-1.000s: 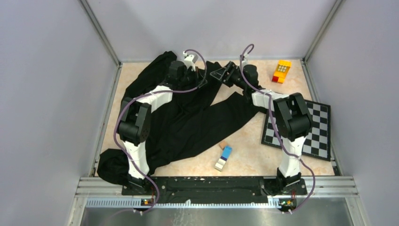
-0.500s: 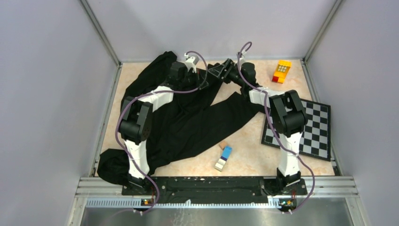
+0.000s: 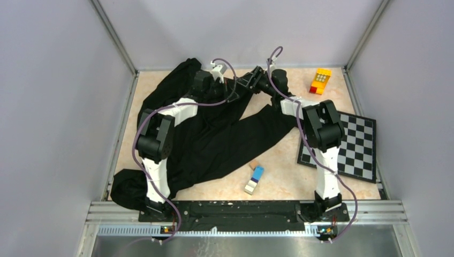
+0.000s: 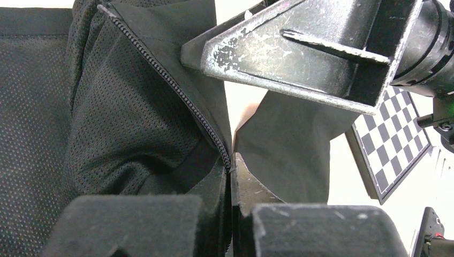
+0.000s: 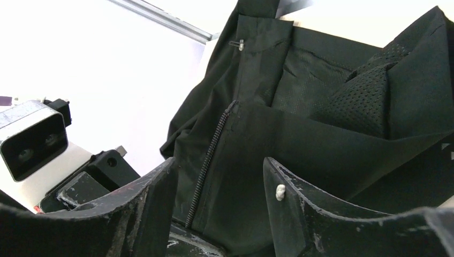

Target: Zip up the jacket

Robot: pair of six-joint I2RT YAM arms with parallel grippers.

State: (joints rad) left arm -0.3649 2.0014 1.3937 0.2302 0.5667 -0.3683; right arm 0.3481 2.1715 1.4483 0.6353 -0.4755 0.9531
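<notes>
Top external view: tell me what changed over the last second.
The right hand swung left and farther back, toward the left hand, its open jaws now straddling the zipper edge of the jacket. The left hand stayed clamped on that edge; jacket, chequered board and blocks did not move.

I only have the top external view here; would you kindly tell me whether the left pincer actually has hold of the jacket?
Observer: Yes. The left pincer is shut on the jacket edge, right at the zipper teeth.
Operator: Thank you. And the right pincer?
Observer: The right pincer is open, its fingers either side of a zipper strip, not gripping it.
Operator: Is a slider visible?
Observer: Only a small metal piece near the far hem, too small to identify.
</notes>
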